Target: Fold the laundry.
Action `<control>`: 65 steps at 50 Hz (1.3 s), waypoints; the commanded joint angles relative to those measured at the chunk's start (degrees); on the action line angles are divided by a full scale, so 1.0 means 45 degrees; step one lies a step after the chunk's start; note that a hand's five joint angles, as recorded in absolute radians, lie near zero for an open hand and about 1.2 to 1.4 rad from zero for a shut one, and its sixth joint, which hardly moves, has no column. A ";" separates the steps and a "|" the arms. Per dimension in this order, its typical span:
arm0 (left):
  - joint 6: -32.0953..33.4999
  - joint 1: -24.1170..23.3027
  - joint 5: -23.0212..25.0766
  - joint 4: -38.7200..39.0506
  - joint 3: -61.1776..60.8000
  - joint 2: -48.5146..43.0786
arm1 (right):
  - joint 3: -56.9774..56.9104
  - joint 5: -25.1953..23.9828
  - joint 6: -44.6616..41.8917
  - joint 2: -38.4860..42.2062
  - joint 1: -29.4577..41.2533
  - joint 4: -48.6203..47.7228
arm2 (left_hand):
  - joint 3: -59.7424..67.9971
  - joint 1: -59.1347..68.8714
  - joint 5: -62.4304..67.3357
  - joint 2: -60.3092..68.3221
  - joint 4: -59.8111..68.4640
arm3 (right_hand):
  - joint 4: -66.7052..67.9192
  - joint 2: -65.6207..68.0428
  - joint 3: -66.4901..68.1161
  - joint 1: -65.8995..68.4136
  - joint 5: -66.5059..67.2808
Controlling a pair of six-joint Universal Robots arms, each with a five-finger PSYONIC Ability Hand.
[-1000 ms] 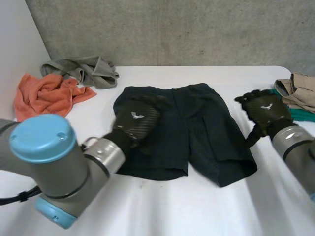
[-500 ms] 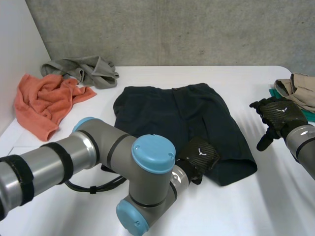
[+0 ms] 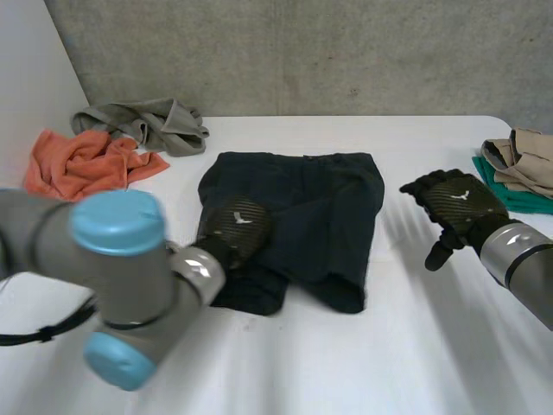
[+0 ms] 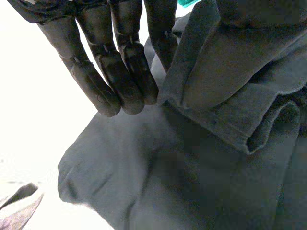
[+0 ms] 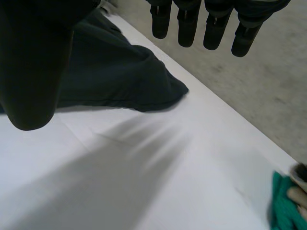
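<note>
Head view: dark shorts (image 3: 302,216) lie mid-table (image 3: 346,363), one leg doubled over the other. The left hand (image 3: 235,226) is moving over the leg nearest the orange towel (image 3: 82,169). The right hand (image 3: 456,203) hovers over bare table, well apart from the shorts. Half a second ago both legs lay spread and the left hand was at the far leg's hem. Now that leg is across and the shorts look much narrower. The right hand has shifted a little toward the shorts.

The cloth looks light, soft and limp. It will likely sag wherever it is unsupported and slide easily on the smooth table. It isn't fragile. The stitched hems and the thicker waistband corners seem the firmest places to take hold.

Left wrist view: the fingers (image 4: 120,72) are nearly straight, their tips on the shorts (image 4: 144,191). A doubled hem (image 4: 216,124) runs up between them and the thumb (image 4: 259,14), apparently pinched there.

Right wrist view: the fingers (image 5: 213,28) hang straight and spread, holding nothing. The shorts (image 5: 110,76) lie beyond the thumb, with bare table (image 5: 144,182) under the palm.
</note>
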 commanded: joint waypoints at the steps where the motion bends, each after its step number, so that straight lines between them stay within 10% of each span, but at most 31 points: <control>1: 0.1425 0.2901 0.2767 0.0682 -0.2253 0.1146 | -0.0638 -0.0211 -0.1023 0.0511 0.0765 0.0148 | 0.2701 0.3147 0.2911 0.2601 0.2566 | -0.0368 -0.0411 -0.0394 -0.0593 -0.0527; 10: 0.1681 0.5052 0.3003 0.1503 -0.2489 0.1029 | -0.1537 0.0414 -0.1200 0.1527 0.1605 0.0187 | 0.2076 0.2522 0.2286 0.1976 0.1941 | -0.0368 -0.0411 -0.0394 -0.0593 -0.0527; 15: 0.0435 0.4625 0.2965 0.1445 -0.2820 0.1923 | -0.1654 0.0843 -0.1102 0.1723 0.1801 0.0129 | -1.0020 -0.9574 -0.9810 -1.0120 -1.0155 | -0.0368 -0.0411 -0.0394 -0.0593 -0.0527; 19: -0.1222 0.3670 0.2497 0.1017 -0.3172 0.3386 | -0.1557 0.1058 -0.1024 0.1743 0.1801 -0.0027 | -1.1873 -1.1427 -1.1663 -1.1973 -1.2007 | -0.0368 -0.0411 -0.0394 -0.0593 -0.0527; 26: -0.3434 0.1247 0.1247 -0.0839 -0.2842 0.4468 | -0.1459 0.1098 -0.0945 0.1743 0.1625 -0.0203 | -1.0341 -0.9895 -1.0131 -1.0441 -1.0476 | -0.0368 -0.0411 -0.0394 -0.0593 -0.0527; 38: -0.3673 -0.2231 -0.3067 -0.1583 0.0651 -0.0488 | -0.1868 0.1450 -0.0965 0.1957 0.1566 -0.0047 | -0.9857 -0.9410 -0.9646 -0.9956 -0.9991 | -0.0368 -0.0411 -0.0394 -0.0593 -0.0527; 49: -0.2851 -0.2135 -0.3775 -0.1485 0.2061 -0.2545 | -0.3430 0.1371 -0.1004 0.3167 0.1605 0.0226 | -0.7208 -0.6762 -0.6998 -0.7308 -0.7342 | -0.0368 -0.0411 -0.0394 -0.0593 -0.0527; 54: -0.3026 -0.1979 -0.3988 -0.1213 0.1945 -0.2119 | -0.4133 0.1392 -0.1102 0.3851 0.1645 0.0265 | 0.2692 0.3139 0.2902 0.2593 0.2558 | -0.0368 -0.0411 -0.0394 -0.0593 -0.0527; 65: -0.3202 -0.1608 -0.4049 -0.0313 0.0773 0.1867 | -0.6066 0.0435 -0.0614 0.5101 0.1508 0.0558 | 0.2701 0.3147 0.2911 0.2601 0.2566 | -0.0368 -0.0411 -0.0394 -0.0593 -0.0527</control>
